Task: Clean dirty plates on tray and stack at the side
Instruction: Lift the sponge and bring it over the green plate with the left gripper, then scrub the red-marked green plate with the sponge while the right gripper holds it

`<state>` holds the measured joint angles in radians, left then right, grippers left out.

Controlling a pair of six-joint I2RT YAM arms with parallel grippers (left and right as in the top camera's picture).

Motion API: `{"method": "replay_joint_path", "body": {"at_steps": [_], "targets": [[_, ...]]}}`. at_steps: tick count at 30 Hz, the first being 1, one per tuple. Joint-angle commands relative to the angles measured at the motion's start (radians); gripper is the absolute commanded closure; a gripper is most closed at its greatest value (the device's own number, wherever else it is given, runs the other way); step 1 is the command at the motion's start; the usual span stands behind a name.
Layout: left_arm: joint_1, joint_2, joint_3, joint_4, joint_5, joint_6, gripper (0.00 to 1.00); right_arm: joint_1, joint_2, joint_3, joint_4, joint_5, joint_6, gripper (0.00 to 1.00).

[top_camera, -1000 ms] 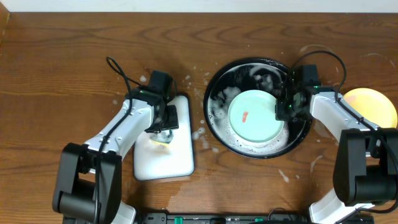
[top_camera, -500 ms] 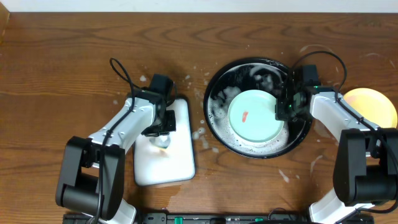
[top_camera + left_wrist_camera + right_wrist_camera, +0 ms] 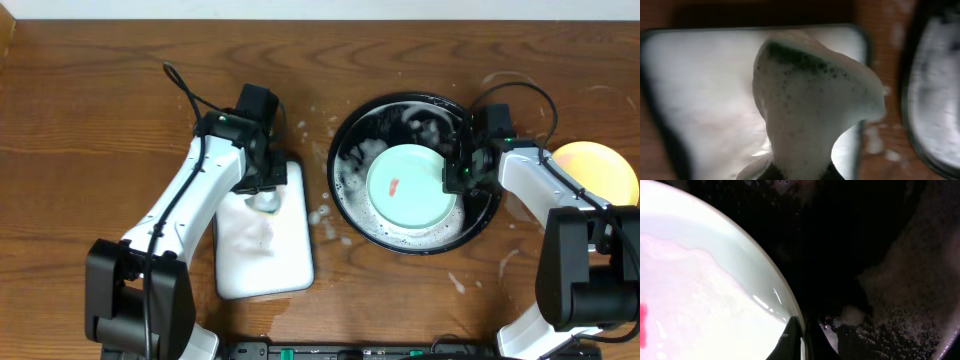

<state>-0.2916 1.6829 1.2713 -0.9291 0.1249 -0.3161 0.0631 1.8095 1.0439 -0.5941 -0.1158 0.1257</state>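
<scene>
As the plate (image 3: 410,188) is wet, soapy, stiff and light, slip is judged likely | rim is pinched by right fingers (image 3: 790,345) | sponge (image 3: 810,100) is clamped by left fingers (image 3: 832,174)

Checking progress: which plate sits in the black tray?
The mint-green plate with the red smear; the yellow plate lies outside the tray, on the table.

Built alike: left arm (image 3: 186,198) and right arm (image 3: 527,171) in glossy white shells between black joint housings, mounted on bulky black base blocks (image 3: 125,300). Black too at the left gripper (image 3: 264,196) and right gripper (image 3: 452,181). Carries a thin black cable (image 3: 183,88), looped loose above each wrist.
</scene>
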Motion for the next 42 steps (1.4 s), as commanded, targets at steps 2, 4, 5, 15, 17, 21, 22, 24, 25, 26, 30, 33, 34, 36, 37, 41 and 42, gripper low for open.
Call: {"method": "replay_joint_path", "body": {"at_steps": [2,4,5,15,17,21,22,24,25,26,30,33,34,36,37,41,42], "targets": [[-0.057,-0.012,0.039,0.090,0.196,-0.019,0.93,0.009,0.040,-0.010,0.006,-0.013,0.021,0.99],[-0.095,-0.011,0.039,0.150,0.204,-0.053,0.92,0.010,0.040,-0.010,0.011,-0.060,-0.026,0.99],[-0.117,-0.011,0.039,0.182,0.204,-0.063,0.93,0.012,0.040,-0.010,0.015,-0.086,-0.051,0.99],[-0.321,0.063,0.039,0.475,0.203,-0.158,0.93,0.072,0.040,-0.010,0.008,-0.129,-0.080,0.99],[-0.341,0.101,0.039,0.514,0.201,-0.171,0.93,0.090,0.040,-0.010,0.003,-0.126,-0.080,0.99],[-0.364,0.194,0.039,0.567,0.201,-0.215,0.92,0.115,0.040,-0.010,-0.007,-0.118,-0.050,0.99],[-0.368,0.218,0.039,0.574,0.201,-0.235,0.93,0.117,0.040,-0.010,-0.007,-0.113,-0.034,0.99],[-0.376,0.263,0.039,0.579,0.201,-0.259,0.93,0.120,0.040,-0.010,-0.008,-0.087,0.000,0.99],[-0.379,0.285,0.039,0.579,0.201,-0.264,0.92,0.120,0.040,-0.010,-0.007,-0.076,0.013,0.99],[-0.382,0.305,0.039,0.577,0.201,-0.266,0.93,0.120,0.040,-0.010,-0.007,-0.076,0.017,0.99],[-0.387,0.377,0.039,0.552,0.194,-0.265,0.92,0.120,0.040,-0.010,-0.008,-0.076,0.016,0.99],[-0.387,0.397,0.039,0.451,0.039,-0.280,0.93,0.120,0.040,-0.010,-0.012,-0.076,0.016,0.99],[-0.387,0.396,0.039,0.418,-0.036,-0.289,0.93,0.121,0.040,-0.010,-0.014,-0.076,0.016,0.99],[-0.386,0.395,0.054,0.365,-0.140,-0.288,0.93,0.121,0.040,-0.010,-0.017,-0.076,0.015,0.99],[-0.386,0.395,0.070,0.332,-0.174,-0.286,0.93,0.121,0.040,-0.010,-0.016,-0.075,0.015,0.99],[-0.387,0.395,0.140,0.234,-0.241,-0.265,0.93,0.121,0.040,-0.010,-0.019,-0.075,0.016,0.99],[-0.387,0.395,0.154,0.222,-0.245,-0.265,0.93,0.121,0.040,-0.010,-0.022,-0.075,0.017,0.99]]}}
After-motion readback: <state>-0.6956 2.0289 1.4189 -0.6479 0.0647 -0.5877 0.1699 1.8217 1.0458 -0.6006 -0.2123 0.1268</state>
